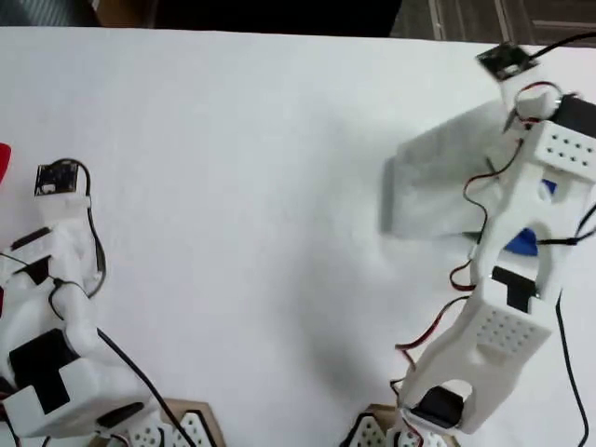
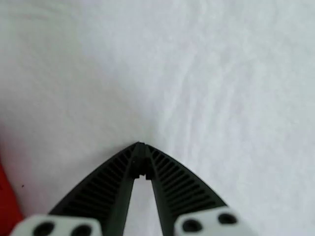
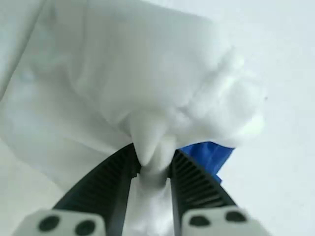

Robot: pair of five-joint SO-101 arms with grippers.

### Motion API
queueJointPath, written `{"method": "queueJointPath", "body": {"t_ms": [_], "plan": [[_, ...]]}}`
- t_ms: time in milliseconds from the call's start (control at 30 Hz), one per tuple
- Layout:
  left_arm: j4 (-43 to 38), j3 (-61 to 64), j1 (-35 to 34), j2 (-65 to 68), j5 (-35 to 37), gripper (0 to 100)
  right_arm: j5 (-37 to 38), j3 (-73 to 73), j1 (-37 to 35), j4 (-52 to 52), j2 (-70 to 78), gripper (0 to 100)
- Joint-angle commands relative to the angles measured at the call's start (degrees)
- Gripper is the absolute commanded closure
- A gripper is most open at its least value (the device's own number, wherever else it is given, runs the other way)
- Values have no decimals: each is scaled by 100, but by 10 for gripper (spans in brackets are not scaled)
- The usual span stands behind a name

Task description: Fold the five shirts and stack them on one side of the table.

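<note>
A white shirt [image 1: 438, 182] lies folded on the right of the table, partly under the right arm. My right gripper [image 3: 151, 164] is shut on a pinched fold of this white shirt [image 3: 123, 78], lifting it into a bunch. A blue shirt [image 3: 209, 153] peeks out from under the white one, and shows as a blue patch [image 1: 521, 242] below the arm in the high view. My left gripper [image 2: 140, 157] is shut with nothing in it, just above the white tablecloth [image 2: 197, 73] at the table's left side [image 1: 56, 177].
A red cloth [image 1: 4, 160] shows at the table's left edge, also seen as a red strip [image 2: 7, 201] beside the left gripper. The white table [image 1: 233, 186] stretches wide between the two arms. Red and black cables [image 1: 470, 214] hang along the right arm.
</note>
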Motion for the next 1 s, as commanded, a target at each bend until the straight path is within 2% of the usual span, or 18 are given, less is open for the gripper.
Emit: {"method": "queueJointPath", "body": {"t_ms": [0,233,467,700,967], "plan": [[-79,-180,26,-26,53,974,185,-703,338,-163,-435,976],[-79,-180,26,-26,53,974,413,-853,787,-215,-268,976],[-79,-180,26,-26,53,974,360,-905,813,-40,567,976],[-79,-180,26,-26,53,974,-26,-1969,92,690,576,976],[-79,-180,26,-26,53,974,-422,-2338,-840,743,-119,976]]}}
